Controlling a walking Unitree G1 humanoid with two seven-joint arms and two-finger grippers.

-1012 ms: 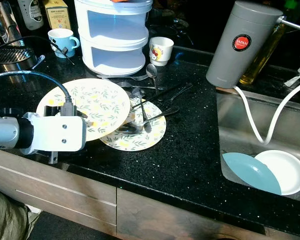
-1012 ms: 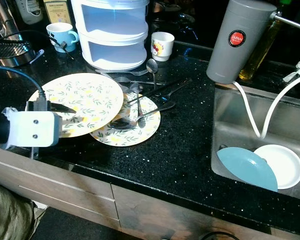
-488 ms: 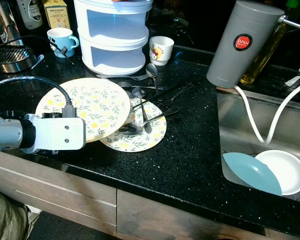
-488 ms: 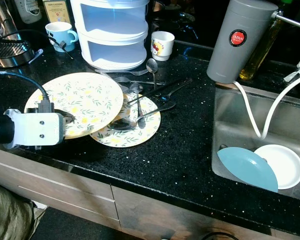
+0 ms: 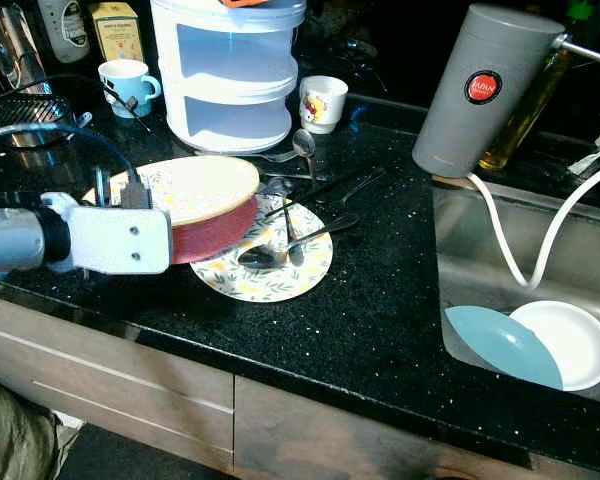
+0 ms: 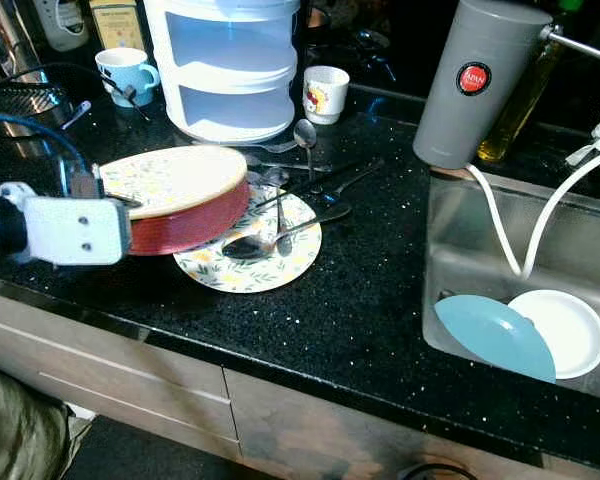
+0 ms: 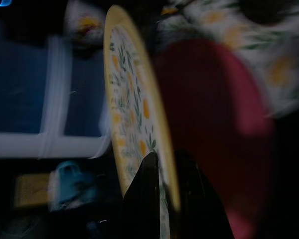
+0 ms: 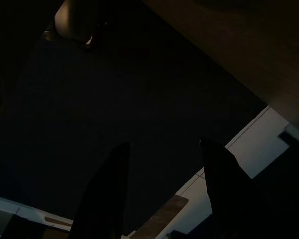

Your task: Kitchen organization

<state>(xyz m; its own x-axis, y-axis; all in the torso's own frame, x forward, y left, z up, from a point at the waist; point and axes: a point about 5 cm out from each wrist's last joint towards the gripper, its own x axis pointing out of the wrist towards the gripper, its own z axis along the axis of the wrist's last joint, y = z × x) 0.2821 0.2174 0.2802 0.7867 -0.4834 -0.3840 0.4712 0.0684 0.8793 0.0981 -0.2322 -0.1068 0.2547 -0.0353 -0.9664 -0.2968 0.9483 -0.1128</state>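
My left gripper (image 7: 165, 167) is shut on the near rim of a large floral plate (image 5: 193, 184). The plate is held off the black counter (image 5: 380, 310) and tilted, with a separate red plate beneath it. The gripper's white wrist housing (image 5: 110, 240) sits at the counter's front left, in front of the plate. A smaller floral plate (image 5: 272, 276) lies flat just right of it, partly under the raised plate, with spoons (image 5: 285, 243) and other cutlery across it. My right gripper (image 8: 164, 144) hangs open in the dark, holding nothing.
A white stacked container (image 5: 230, 75) stands behind the plates, with a blue mug (image 5: 126, 82) to its left and a white cup (image 5: 322, 101) to its right. A grey canister (image 5: 476, 90) stands by the sink (image 5: 480, 250), which holds a blue plate (image 5: 500, 345) and a white plate (image 5: 572, 342).
The large floral plate has come up off the counter and tilted, showing a separate red plate beneath it. My left arm rose with it.
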